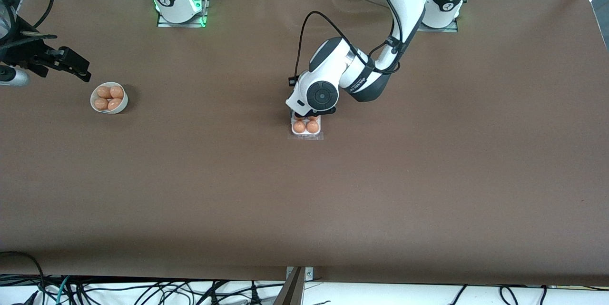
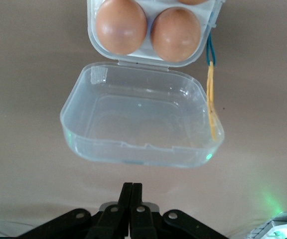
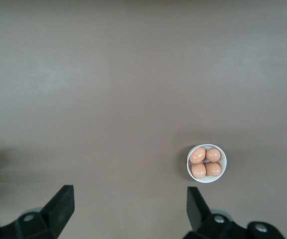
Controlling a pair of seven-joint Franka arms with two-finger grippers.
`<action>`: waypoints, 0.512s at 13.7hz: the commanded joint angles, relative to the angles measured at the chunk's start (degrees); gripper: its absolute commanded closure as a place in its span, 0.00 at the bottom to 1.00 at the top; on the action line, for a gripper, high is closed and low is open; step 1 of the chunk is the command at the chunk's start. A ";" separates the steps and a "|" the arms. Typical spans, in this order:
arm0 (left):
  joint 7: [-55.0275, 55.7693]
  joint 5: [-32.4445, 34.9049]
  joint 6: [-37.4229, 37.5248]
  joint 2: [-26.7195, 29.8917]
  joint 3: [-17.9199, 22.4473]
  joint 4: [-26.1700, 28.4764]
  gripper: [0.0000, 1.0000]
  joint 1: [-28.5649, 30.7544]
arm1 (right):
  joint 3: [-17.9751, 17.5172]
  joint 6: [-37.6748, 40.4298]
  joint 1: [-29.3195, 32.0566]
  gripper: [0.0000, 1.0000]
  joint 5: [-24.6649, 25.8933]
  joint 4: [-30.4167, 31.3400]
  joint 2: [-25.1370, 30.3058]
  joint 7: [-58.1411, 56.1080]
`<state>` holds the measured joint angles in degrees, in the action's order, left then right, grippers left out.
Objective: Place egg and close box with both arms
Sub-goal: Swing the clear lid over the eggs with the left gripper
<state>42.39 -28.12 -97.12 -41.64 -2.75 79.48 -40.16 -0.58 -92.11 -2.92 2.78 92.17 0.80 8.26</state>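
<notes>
The box (image 1: 293, 130) is a white tray with its clear lid (image 1: 306, 137) lying open flat on the table, on the side farther from the front camera. Two eggs (image 1: 299, 126) (image 1: 312, 126) fill its nearer cups; the farther cups are mostly hidden under the left arm's hand (image 1: 316, 96). In the left wrist view the lid (image 2: 141, 119) lies open beside the tray (image 2: 91, 37) holding eggs (image 2: 121, 26). My left gripper (image 2: 132, 191) is shut on nothing, above the table by the lid's free edge. My right gripper (image 1: 76, 64) waits open beside the bowl.
A round white bowl (image 1: 95, 107) (image 3: 222, 174) with several eggs stands toward the right arm's end of the table. A yellow and blue string (image 2: 211, 94) hangs along one side of the lid. Bare brown tabletop surrounds the box.
</notes>
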 commanded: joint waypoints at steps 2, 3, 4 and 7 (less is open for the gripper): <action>0.77 -1.23 0.09 -1.25 1.00 -1.87 0.95 -1.06 | 0.85 -0.70 -0.34 0.00 -0.93 -0.15 0.08 -0.87; 0.77 -1.23 -0.26 -1.16 1.00 -1.87 0.95 -1.06 | 0.94 -0.70 -0.34 0.00 -0.93 -0.15 -0.09 -0.87; 0.94 -1.14 -0.61 -1.25 1.08 -1.87 0.95 -1.06 | 0.94 -0.70 -0.34 0.00 -1.02 -0.15 -0.18 -0.87; 1.30 -0.79 -2.20 -1.34 1.35 -1.95 1.00 -0.97 | 1.02 -0.70 -0.25 0.00 -1.37 -0.15 -0.27 -0.96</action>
<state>42.72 -28.13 -99.08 -42.02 -2.43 79.32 -40.42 -0.02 -92.51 -3.05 2.45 92.17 0.47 8.24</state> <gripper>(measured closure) 0.952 0.000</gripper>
